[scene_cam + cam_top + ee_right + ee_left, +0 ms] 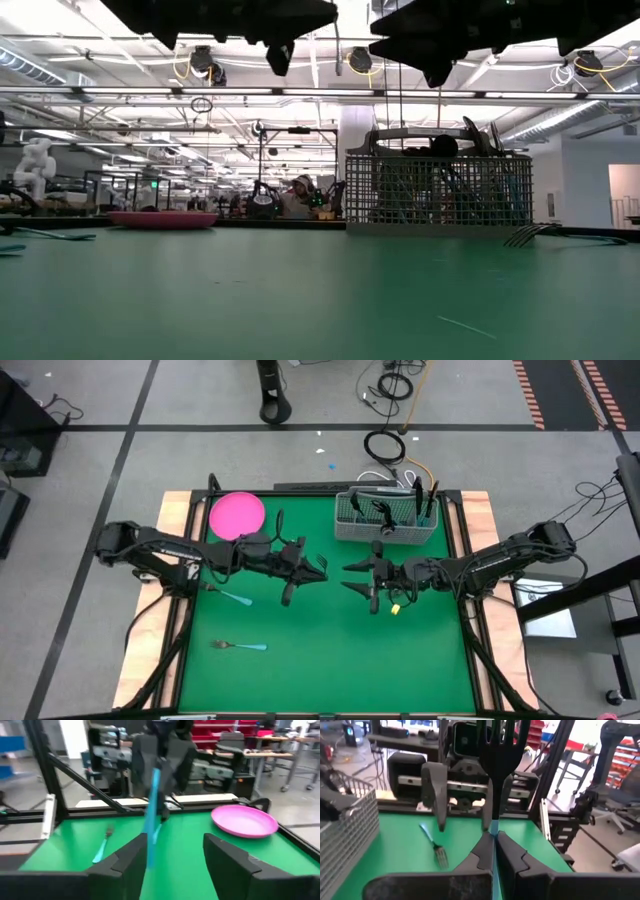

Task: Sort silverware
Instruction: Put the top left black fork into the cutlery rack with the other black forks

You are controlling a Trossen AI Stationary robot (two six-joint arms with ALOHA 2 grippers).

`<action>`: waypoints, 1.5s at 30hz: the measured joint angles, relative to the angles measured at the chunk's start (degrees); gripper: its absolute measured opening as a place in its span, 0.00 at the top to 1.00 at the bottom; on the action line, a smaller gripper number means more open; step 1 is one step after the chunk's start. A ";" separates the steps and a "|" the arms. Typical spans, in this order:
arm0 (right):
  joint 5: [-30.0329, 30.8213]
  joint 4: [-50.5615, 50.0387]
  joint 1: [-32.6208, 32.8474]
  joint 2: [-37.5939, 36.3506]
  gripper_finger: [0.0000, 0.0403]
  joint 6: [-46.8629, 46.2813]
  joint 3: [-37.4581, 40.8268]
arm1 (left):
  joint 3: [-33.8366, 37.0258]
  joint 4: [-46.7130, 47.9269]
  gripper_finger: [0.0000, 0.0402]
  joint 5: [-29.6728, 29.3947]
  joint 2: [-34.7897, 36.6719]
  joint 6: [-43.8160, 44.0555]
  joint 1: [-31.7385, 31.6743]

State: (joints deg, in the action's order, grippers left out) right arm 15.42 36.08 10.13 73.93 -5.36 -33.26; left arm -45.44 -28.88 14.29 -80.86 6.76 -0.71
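The held fork (496,780) shows best in the left wrist view. It has a thin light blue handle and a dark grey head with its tines spread. The left gripper (494,840) has its two fingers pressed tight on the handle just behind the head. The fork stands upright across the fingertips, tines up and handle hanging down.

From above the fork is almost lost, only its small dark tines showing at the left gripper's fingertips over the middle of the green table (330,660). The right wrist view gives the other side. There the handle is a blurred blue streak hanging from the left gripper in front of the right gripper's (172,855) fingertips, short of them. Those fingers stand wide apart. Neither finger touches it.

A loose fork (434,845) lies on the table beyond the left fingertips, and the right arm hides it from overhead. The overhead view shows the two other forks (232,597) behind the left gripper. It also shows the pink plate (237,515) and the wire basket (385,530) at the far edge.
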 joint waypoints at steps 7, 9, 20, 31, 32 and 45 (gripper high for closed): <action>-2.74 0.96 -0.46 0.00 0.45 -1.25 0.00 | -1.31 -5.19 1.00 -1.29 -4.70 -0.11 0.05; -2.78 0.59 -0.85 0.00 0.44 -1.49 0.00 | -2.47 -5.23 1.00 -1.27 -5.79 -0.73 0.05; -3.61 0.58 -1.73 0.02 0.47 -0.75 0.00 | -9.05 -4.16 1.00 -1.17 -10.51 -3.16 0.07; -3.71 -0.48 -2.09 0.02 0.64 -0.13 0.00 | -9.70 -2.33 1.00 -1.38 -11.43 -4.68 0.05; -3.83 -0.65 -2.30 0.02 0.67 -0.33 0.00 | -9.70 -2.33 1.00 -1.53 -11.43 -4.68 0.03; 0.83 -1.51 -2.84 0.11 0.98 3.05 0.00 | -9.80 0.87 0.88 -7.80 -11.36 -4.59 0.00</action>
State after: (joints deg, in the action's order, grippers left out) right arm 16.25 34.57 7.29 74.04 -2.31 -33.26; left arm -55.23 -28.01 6.49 -92.23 2.17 -0.71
